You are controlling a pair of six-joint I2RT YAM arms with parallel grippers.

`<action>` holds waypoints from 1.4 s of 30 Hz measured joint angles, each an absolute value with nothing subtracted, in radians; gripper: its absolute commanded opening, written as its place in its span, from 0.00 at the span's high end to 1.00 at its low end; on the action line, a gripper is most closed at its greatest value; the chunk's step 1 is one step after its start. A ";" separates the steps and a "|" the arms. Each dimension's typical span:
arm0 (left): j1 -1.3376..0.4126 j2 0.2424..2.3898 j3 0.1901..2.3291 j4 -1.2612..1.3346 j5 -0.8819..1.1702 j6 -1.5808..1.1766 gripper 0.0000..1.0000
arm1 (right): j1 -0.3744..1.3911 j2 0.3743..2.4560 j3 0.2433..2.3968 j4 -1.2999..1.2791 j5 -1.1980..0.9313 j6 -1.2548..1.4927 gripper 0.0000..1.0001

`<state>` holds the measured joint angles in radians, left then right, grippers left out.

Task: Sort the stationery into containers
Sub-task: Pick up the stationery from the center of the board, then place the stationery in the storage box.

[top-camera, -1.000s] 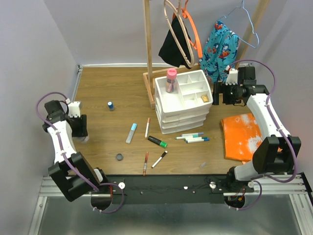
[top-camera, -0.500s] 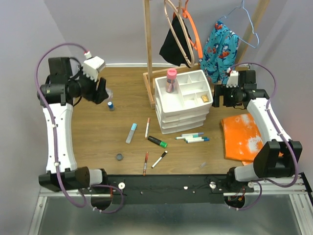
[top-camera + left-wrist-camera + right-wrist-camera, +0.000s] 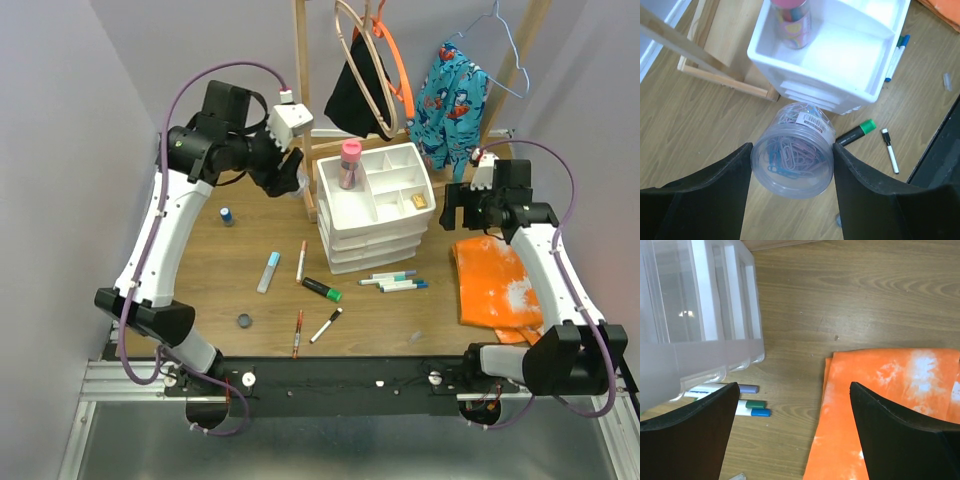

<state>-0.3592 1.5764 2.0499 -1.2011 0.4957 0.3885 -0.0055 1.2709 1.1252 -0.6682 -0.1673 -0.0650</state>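
My left gripper (image 3: 284,176) is shut on a clear round tub of paper clips (image 3: 792,161), held in the air just left of the white drawer organiser (image 3: 372,246). In the left wrist view the tub hangs in front of the organiser's tray (image 3: 840,55), where a pink-capped bottle (image 3: 790,22) stands in a back compartment. On the table lie a green-capped marker (image 3: 322,290), a light-blue bar (image 3: 268,271), several pens (image 3: 392,282) and a small blue-capped bottle (image 3: 227,215). My right gripper (image 3: 794,387) is open and holds nothing, beside the organiser's right side.
An orange cloth (image 3: 498,278) lies at the right, under my right gripper. A wooden hanger rack (image 3: 306,110) with clothes stands behind the organiser, close to my left arm. A small dark cap (image 3: 244,321) and two more pens (image 3: 312,328) lie near the front edge.
My left arm has swung up from the table's left edge to the organiser's back left corner, carrying the tub. The right gripper has drifted slightly towards the near side.
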 measured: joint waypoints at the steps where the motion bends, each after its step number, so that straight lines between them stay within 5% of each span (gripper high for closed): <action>1: -0.371 1.586 2.064 -1.205 0.487 0.388 0.57 | -0.006 1.254 1.111 -0.666 -0.164 -0.065 0.01; 16: -0.651 1.815 2.269 -1.193 0.348 0.399 0.60 | -0.006 1.143 1.010 -0.659 -0.126 -0.070 0.01; 42: -0.768 1.925 2.238 -1.180 0.167 0.424 0.59 | -0.008 1.112 0.969 -0.660 -0.118 -0.072 0.01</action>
<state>-0.7681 1.9251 2.2383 -1.1801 0.1665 0.4236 -0.0078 1.1122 0.9691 -0.6598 -0.1184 -0.0715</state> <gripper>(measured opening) 0.682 0.991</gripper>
